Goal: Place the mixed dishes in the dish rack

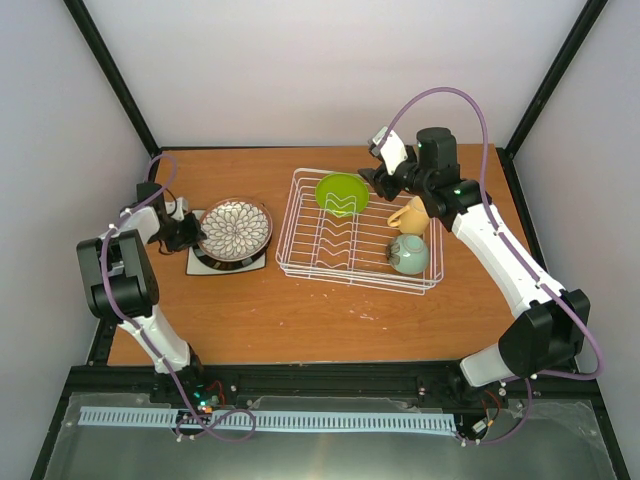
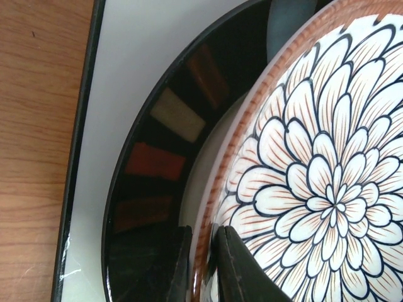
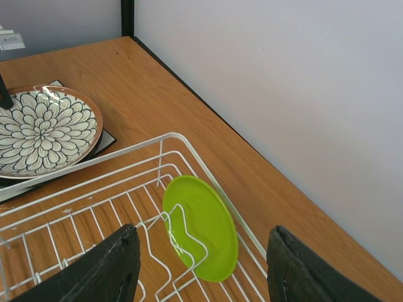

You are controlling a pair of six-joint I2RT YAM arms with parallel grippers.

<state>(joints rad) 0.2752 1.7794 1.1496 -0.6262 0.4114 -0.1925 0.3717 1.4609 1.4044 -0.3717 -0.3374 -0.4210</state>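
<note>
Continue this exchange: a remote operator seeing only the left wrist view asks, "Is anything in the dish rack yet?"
Observer: Yes, the lime-green small plate stands on edge between dividers at the far side of the dish rack.
Operator: Anything else inside?
Observer: The pale yellow handled mug and pale mint bowl sit at its right end.
Operator: Where's the right end effector?
Observer: Open, hovering over the rack beside that plate.

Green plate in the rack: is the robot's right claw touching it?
Apart. The right wrist view shows the right gripper open, with a clear gap between each finger and the green plate.
</note>
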